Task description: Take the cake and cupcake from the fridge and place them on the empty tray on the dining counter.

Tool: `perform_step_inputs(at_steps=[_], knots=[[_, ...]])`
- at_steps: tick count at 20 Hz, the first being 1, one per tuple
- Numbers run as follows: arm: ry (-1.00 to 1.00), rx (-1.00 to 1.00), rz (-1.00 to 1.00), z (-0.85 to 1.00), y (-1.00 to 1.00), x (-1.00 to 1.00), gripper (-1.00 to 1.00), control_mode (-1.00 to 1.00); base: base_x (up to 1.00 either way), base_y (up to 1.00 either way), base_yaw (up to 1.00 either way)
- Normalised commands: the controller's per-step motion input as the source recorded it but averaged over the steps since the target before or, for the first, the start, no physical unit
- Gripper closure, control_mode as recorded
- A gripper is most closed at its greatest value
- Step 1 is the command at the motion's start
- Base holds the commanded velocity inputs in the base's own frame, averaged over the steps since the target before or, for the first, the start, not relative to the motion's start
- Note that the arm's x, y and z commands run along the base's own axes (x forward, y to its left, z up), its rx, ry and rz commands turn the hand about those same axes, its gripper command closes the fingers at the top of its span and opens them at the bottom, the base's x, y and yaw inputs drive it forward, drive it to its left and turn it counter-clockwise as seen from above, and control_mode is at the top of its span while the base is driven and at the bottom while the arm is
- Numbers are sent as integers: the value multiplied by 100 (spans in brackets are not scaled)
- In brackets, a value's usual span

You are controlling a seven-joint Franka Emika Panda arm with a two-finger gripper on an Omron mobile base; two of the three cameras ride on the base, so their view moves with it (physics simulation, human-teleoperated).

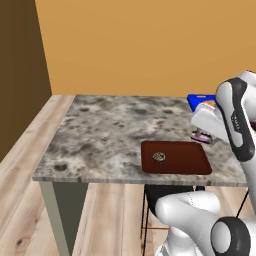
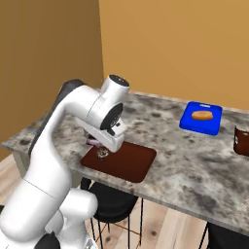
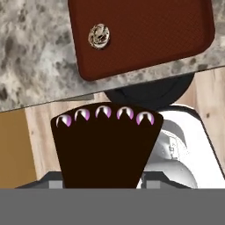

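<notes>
While I scan from the left of the left base view, I see the dining counter point(image 1: 100, 135), grey speckled stone with bare floor beside it. Further right lies the tray point(image 1: 187, 159), dark reddish-brown, flat on the counter near its front edge. The cupcake point(image 1: 159, 157) sits on the tray's left part, small and round. Right of that, my gripper point(image 1: 201, 136) hangs high up on my side of the tray, around the counter's front edge, clamped on the cake point(image 1: 199, 134), whose pink layer shows at the jaws. In the hand view the cake point(image 3: 105, 147) is a dark wedge with pink-white dabs along its edge, sitting between the two fingers, which stand moderately wide and press its sides. Beyond the gripper, a blue board point(image 2: 201, 118) with an orange item point(image 2: 202, 115) rests further back on the counter.
</notes>
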Motion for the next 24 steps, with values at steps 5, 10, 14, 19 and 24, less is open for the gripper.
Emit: perform_step_inputs(at_steps=[5, 10, 14, 19, 24], knots=[[6, -6, -2, -78, -48, 53, 100, -100, 0, 0, 0], [-5, -7, -2, -76, -33, 17, 100, -100, 0, 0, 0], [-15, -8, -6, -75, -10, 12, 100, -100, 0, 0, 0], [-5, -5, -9, -61, -5, 39, 100, -100, 0, 0, 0], [0, 0, -6, -36, -7, 63, 100, -100, 0, 0, 0]])
